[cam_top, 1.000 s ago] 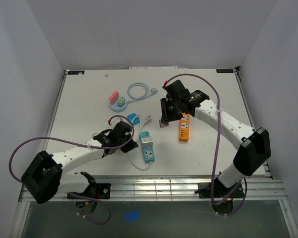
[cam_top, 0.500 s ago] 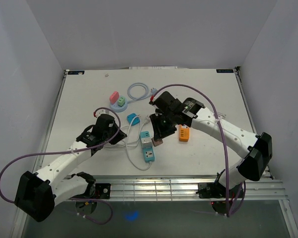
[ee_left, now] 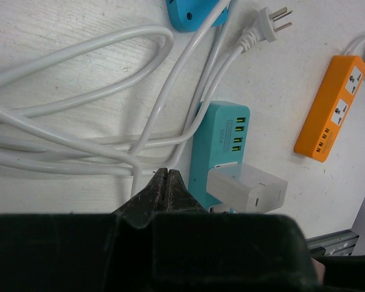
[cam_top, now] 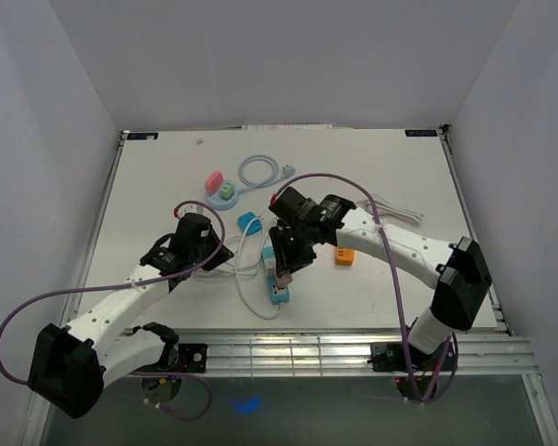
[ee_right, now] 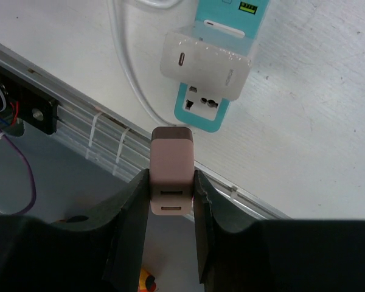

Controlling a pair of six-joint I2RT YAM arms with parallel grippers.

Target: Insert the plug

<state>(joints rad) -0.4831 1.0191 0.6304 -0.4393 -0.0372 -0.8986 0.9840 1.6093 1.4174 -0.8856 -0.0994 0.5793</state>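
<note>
My right gripper is shut on a pink plug adapter and holds it just above the near end of the teal power strip. That end has a free socket. A white charger is plugged into the strip further along. In the top view the right gripper hovers over the strip. My left gripper is shut and empty, with its tips over white cables just left of the strip. In the top view the left gripper sits left of the strip.
An orange power strip lies right of the teal one. A blue adapter and a white plug lie behind. Pink and green adapters on a blue disc and a coiled light-blue cable are further back. The table's near edge rail is close.
My right arm has carried the pink adapter from beside the orange strip leftward and nearer, over the teal strip. My left arm pulled back to the left, then stayed still.
</note>
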